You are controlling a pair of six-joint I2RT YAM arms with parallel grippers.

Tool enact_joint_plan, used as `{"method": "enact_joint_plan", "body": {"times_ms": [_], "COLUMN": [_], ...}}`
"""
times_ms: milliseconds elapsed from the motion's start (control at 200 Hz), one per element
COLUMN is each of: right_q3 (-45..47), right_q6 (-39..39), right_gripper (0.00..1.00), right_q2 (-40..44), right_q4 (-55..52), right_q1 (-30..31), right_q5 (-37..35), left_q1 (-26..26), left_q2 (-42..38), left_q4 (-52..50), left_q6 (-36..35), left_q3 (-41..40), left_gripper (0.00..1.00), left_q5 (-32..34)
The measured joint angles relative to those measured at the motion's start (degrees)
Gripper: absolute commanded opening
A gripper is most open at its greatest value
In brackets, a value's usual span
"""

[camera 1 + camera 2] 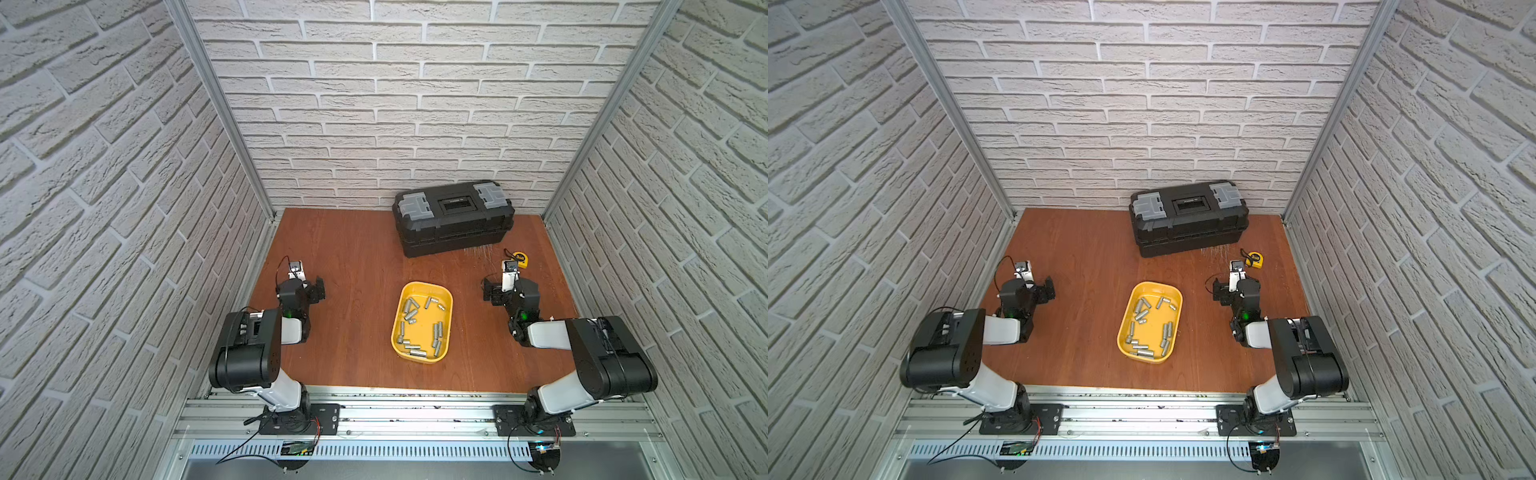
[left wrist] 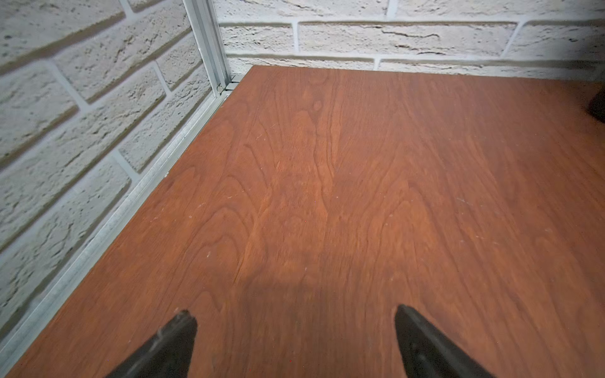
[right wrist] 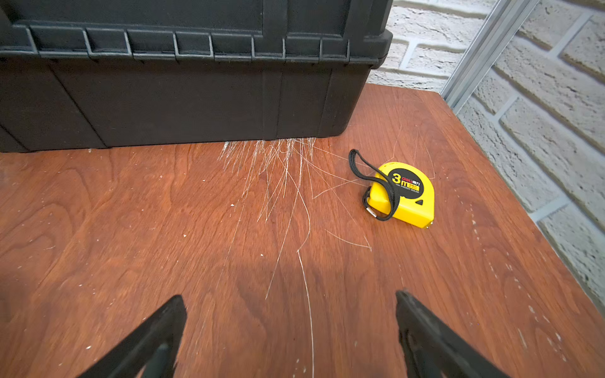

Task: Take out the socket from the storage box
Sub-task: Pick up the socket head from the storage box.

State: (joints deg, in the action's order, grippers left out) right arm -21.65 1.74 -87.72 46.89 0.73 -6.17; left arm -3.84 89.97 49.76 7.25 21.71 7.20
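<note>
Many small silver sockets point(image 1: 411, 311) lie loose in the storage box point(image 1: 420, 328), the shallow yellow tub that sits on the brown desk point(image 1: 357, 266) about midway between the two arms, nearer the front edge than the back wall. Every socket that shows lies inside the tub, most of them along its long sides and at its near end. The left gripper point(image 2: 294, 315) hangs over bare desk to the left of the tub, well apart from it, its jaws spread wide with nothing between them. The right gripper point(image 3: 291, 297) hangs to the right of the tub, also well apart, its jaws likewise wide and holding nothing; it faces the large black toolbox point(image 3: 183, 98), which stands closed at the back of the desk by the brick wall. A yellow tape measure point(image 3: 406, 193) with a black wrist strap lies flat near the toolbox's right front corner, not touching it. Pale scratches point(image 3: 278, 170) fan out over the wood from the foot of the toolbox.
</note>
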Motion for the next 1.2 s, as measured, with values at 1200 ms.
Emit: {"method": "enact_joint_plan", "body": {"times_ms": [1200], "right_q3": [-4.17], "right_q6": [-1.05], "right_gripper": [0.99], "right_q2": [3.32], "right_q4": [-11.45], "right_q1": [-0.26], "right_q5": [1.73], "left_q1": [-0.28], "left_q2": [-6.62], "left_q4": [-24.09], "left_q6": [0.09], "left_q3": [11.65], "left_gripper": [0.98], "left_q5": [-4.02]}}
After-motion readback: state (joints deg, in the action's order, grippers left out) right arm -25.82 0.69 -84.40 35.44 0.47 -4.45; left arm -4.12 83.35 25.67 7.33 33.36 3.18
